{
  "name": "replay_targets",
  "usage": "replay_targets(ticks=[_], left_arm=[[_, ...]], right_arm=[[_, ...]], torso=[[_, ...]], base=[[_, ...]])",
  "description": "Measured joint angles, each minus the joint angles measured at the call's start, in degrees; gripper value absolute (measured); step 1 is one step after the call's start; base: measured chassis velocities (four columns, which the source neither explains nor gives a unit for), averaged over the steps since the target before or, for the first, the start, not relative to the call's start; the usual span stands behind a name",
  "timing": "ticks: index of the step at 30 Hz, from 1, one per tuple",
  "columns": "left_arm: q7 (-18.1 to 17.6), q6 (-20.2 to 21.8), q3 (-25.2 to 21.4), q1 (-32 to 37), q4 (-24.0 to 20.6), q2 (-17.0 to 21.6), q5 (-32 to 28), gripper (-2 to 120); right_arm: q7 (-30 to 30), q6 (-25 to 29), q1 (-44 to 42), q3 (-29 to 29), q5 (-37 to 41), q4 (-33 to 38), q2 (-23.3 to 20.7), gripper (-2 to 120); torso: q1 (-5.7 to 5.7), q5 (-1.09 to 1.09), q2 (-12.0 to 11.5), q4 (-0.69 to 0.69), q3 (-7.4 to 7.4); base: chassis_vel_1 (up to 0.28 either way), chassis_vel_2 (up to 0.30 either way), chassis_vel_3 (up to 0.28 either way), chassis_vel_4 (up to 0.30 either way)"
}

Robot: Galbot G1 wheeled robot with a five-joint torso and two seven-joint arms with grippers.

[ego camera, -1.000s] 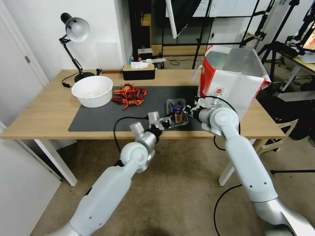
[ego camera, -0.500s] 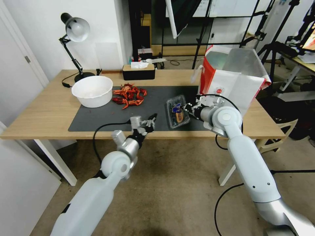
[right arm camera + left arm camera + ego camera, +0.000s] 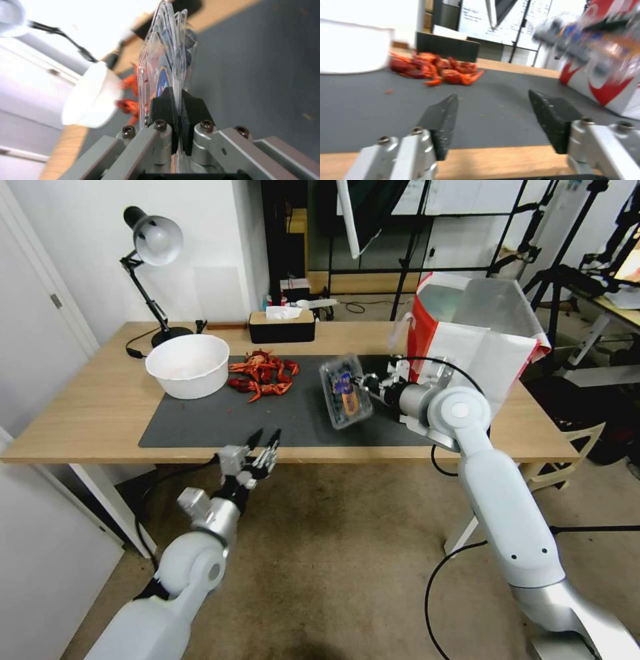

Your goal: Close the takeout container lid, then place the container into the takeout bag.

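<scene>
Since half a second ago the small clear plastic clamshell takeout container (image 3: 345, 389) with dark blueberries inside has come up off the dark grey rectangular mat (image 3: 220, 417) and shifted toward the far side of the light wooden table (image 3: 87, 407); it now hangs tilted in the air above the mat, its labelled clear lid (image 3: 343, 383) facing the robot. Over the same interval the left gripper (image 3: 264, 441) has drawn back from the mat to the near table edge and sits further left.

The container lies just off the tip of the right gripper (image 3: 365, 383), on the side away from the large white paper takeout bag with red sides (image 3: 467, 347), which stands upright and open near the right arm's wrist. In the right wrist view the right gripper (image 3: 176, 105) has its black pads pinched tight on the closed edge of the clamshell (lid and tray pressed together between them), and the box (image 3: 166, 65) stands edge-on beyond the fingertips.

The left gripper (image 3: 493, 110) holds nothing; its two black fingers (image 3: 440, 122) are spread wide, pointing across the mat toward the heap of red crayfish (image 3: 433, 68) beside the white round bowl (image 3: 188, 365).
</scene>
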Motion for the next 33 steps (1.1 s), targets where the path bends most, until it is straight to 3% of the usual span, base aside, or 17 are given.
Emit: replay_targets(ticks=[1,4,6,10,15,21,27,33], left_arm=[[0.14,-0.68,-0.74,0.98,-0.1,-0.28,0.8,67],[0.39,-1.86,-2.27,3.35,-0.39,-1.07,2.2,72],[0.59,-4.3,-5.03,7.29,-0.77,-2.74,3.84,85],[1.12,-6.15,-6.53,9.31,-0.25,-3.73,4.71,98],[1.3,-6.95,-6.87,9.97,0.17,-4.41,5.33,100],[1.26,-7.19,-6.82,9.32,0.96,-4.83,5.54,100],[1.26,-7.24,-6.31,9.22,1.42,-4.74,5.54,100],[1.19,-7.25,-5.71,8.57,1.67,-4.7,5.52,100]], right_arm=[[-0.62,0.43,0.34,-0.01,0.0,0.61,-0.17,0],[-1.62,1.35,1.17,0.02,0.03,1.85,-0.74,0],[-3.11,4.07,3.95,1.06,-0.12,4.24,-2.28,0],[-3.52,6.29,7.03,3.1,-0.48,5.18,-4.17,0],[-3.58,8.43,10.84,6.33,-0.78,4.5,-6.81,0],[-5.38,10.55,15.46,11.73,-4.2,-1.35,-11.22,0],[-8.31,10.96,14.13,15.57,-10.98,-5.26,-15.33,0],[-9.09,10.81,9.24,16.56,-12.57,-5.44,-16.73,0]], torso=[[0.0,0.01,0.0,-0.01,0.0],[0.0,-0.01,0.0,0.0,0.0],[0.0,0.0,0.0,0.0,0.0],[0.0,0.01,0.0,0.0,0.0],[-0.01,0.01,0.0,-0.01,0.01],[0.0,0.01,0.0,0.0,0.01],[0.0,0.02,0.0,-0.03,0.01],[0.0,0.04,0.0,-0.02,0.01]], base=[[0.0,0.0,0.0,0.0],[0.0,0.0,0.0,0.0],[0.0,0.0,0.0,0.0],[0.0,0.0,0.0,0.0],[0.0,0.0,0.0,0.0],[0.0,0.0,0.0,0.0],[0.0,0.0,0.0,0.0],[0.0,0.0,0.0,0.0]])
